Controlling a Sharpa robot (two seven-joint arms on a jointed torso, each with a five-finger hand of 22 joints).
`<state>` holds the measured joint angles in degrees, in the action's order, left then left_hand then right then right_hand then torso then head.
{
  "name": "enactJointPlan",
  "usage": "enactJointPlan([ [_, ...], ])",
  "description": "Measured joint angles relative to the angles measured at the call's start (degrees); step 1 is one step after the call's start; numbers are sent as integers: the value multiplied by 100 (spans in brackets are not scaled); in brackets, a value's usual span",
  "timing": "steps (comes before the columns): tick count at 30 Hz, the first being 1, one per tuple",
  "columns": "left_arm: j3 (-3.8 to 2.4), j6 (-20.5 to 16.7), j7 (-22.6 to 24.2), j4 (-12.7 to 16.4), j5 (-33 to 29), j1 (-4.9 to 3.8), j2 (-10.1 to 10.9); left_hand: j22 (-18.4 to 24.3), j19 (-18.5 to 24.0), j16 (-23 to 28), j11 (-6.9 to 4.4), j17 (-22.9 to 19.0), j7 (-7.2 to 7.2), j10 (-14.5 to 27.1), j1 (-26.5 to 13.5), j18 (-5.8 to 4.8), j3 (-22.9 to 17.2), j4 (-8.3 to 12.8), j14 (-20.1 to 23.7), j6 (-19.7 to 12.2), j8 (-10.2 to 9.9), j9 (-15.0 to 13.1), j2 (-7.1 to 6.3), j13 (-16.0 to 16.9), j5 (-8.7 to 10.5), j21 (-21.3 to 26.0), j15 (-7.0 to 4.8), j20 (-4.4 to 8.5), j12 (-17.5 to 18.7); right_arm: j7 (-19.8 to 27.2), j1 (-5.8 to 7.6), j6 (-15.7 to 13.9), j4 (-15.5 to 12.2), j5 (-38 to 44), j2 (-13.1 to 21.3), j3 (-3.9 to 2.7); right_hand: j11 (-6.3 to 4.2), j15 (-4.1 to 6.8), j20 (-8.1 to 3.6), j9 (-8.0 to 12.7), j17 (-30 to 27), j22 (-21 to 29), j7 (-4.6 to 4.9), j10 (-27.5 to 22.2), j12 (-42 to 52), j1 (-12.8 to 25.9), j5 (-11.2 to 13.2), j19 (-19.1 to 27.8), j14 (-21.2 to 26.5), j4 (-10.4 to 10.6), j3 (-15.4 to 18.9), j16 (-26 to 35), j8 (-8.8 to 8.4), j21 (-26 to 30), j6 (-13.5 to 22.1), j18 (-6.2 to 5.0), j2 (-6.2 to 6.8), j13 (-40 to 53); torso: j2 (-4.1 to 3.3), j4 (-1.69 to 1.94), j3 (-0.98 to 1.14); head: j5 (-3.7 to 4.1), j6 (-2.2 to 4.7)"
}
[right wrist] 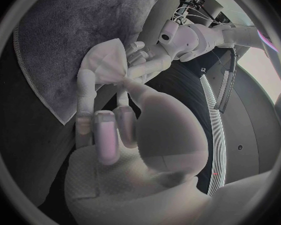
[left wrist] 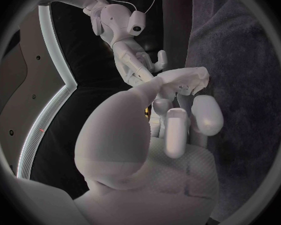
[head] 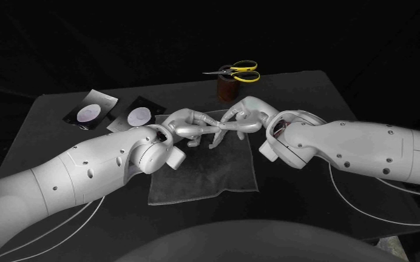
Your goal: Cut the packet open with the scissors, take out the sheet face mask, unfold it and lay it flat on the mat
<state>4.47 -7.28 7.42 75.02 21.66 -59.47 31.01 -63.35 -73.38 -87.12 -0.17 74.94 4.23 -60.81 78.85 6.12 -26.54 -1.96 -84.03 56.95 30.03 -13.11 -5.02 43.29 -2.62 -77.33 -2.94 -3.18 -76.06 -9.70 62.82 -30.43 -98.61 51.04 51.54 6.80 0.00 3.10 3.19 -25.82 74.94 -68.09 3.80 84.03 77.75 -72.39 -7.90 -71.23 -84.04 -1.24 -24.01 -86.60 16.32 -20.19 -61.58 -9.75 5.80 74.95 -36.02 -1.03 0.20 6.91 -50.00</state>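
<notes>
Nearest: grey mat flat on black table. Over mat's far edge: left hand and right hand meeting fingertip to fingertip, each pinching sheet face mask between thumb and fingers. Mask white, crumpled, bunched in small wad, not unfolded. Left of hands: two dark packets with pale round print, side by side on table. Farthest: yellow-handled scissors on top of brown holder.

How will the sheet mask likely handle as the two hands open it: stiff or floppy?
Probably floppy: the sheet mask is crumpled and bunched between the left hand and right hand. It looks thin and light, so it may cling or fold on itself. It should drape onto the mat.
</notes>
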Motion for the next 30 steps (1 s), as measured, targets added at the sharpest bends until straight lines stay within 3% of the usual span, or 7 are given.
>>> enactJointPlan([
  [7, 1, -1, -4, 0, 14, 1, -4, 0, 0, 0, 0, 0, 7, 0, -8, 0, 0, 0, 0, 7, 0, -3, -9, 0, 0, 0, 0, 0, 0, 18, -12, -83, -27, 80, 1, 0, -11, 20, -84, -82, 2, -252, 36, -11, 362, -211, 26, -167, 21, -460, -702, -130, 161, -493, -83, 16, -158, -4, 0, -1, 1, 6, 0],
  [11, 0, -4, -6, 0, 17, 0, -6, 1, 0, 1, 0, 0, 7, 0, -15, 0, 0, 0, 0, 7, 0, -4, -15, -1, 0, 0, 0, 0, 0, 82, -16, -141, -45, 91, 4, 1, -11, 20, -109, -92, 2, -432, 40, -11, 526, -19, 150, -193, 22, -628, -1156, -171, 165, -768, -136, 49, -219, -5, 0, -1, 1, 7, 0],
  [19, -2, -13, -9, -2, 20, -2, -10, 7, 0, 5, 0, 0, 6, 1, -15, 0, 0, 0, 0, 6, -8, -4, -15, -1, 0, 0, 0, 0, 1, 229, -19, -208, -65, 58, 32, 2, -11, 40, -105, -117, -1, -555, 28, -11, 628, 225, 404, -229, 1, -745, -1386, -188, 208, -898, -148, 54, -229, -3, 1, -1, 1, 3, 0],
  [21, -2, -16, -9, -3, 20, -2, -10, 8, 0, 15, 1, 0, 6, 1, -15, 0, 0, 0, 0, 6, -9, -4, -15, -1, 0, 0, 0, 0, 1, 251, -20, -209, -69, 41, 51, 2, -11, 41, -104, -124, -3, -550, 38, -11, 465, 313, 390, -225, 1, -745, -1387, -186, 208, -794, -135, 54, -162, -1, 1, -1, 1, -2, 0],
  [24, -2, -22, -10, -4, 22, -2, -9, 9, 0, 15, 1, 0, 6, 1, -15, 0, 0, 0, 0, 6, 10, -4, -15, 6, 0, 0, 0, 0, 1, 282, -21, -203, -87, 2, 82, 3, 17, 22, -49, -163, -4, -463, 142, -10, 218, 509, -35, -66, -12, -727, -1234, -92, 126, -498, 179, 55, -62, 0, 1, -2, 0, -8, 0],
  [26, -2, -27, -10, -5, 24, -2, -9, 10, 0, 15, 1, 0, 5, 1, -15, 0, 0, 0, 0, 5, 18, -4, -15, 8, 0, 0, 0, 0, 1, 296, -21, -186, -104, -18, 102, 3, 112, -56, 28, -107, -4, -402, 218, -15, 76, 745, -291, 25, 12, -660, -1059, -48, -2, -311, 394, 54, 2, 0, 1, -2, 0, -12, 0],
  [30, -2, -35, -11, -7, 26, -2, -8, 10, 0, 16, 1, 0, 5, 2, -15, 0, 0, 0, 0, 4, 22, -4, -15, 8, 0, 0, 0, 0, 1, 298, -21, -108, -119, -12, 161, 3, 230, -158, 134, -2, -3, -314, 359, 2, -274, 1112, -617, 163, 12, -478, -657, 92, -222, -103, 700, 55, 348, 0, 1, -2, 0, -19, 0],
])
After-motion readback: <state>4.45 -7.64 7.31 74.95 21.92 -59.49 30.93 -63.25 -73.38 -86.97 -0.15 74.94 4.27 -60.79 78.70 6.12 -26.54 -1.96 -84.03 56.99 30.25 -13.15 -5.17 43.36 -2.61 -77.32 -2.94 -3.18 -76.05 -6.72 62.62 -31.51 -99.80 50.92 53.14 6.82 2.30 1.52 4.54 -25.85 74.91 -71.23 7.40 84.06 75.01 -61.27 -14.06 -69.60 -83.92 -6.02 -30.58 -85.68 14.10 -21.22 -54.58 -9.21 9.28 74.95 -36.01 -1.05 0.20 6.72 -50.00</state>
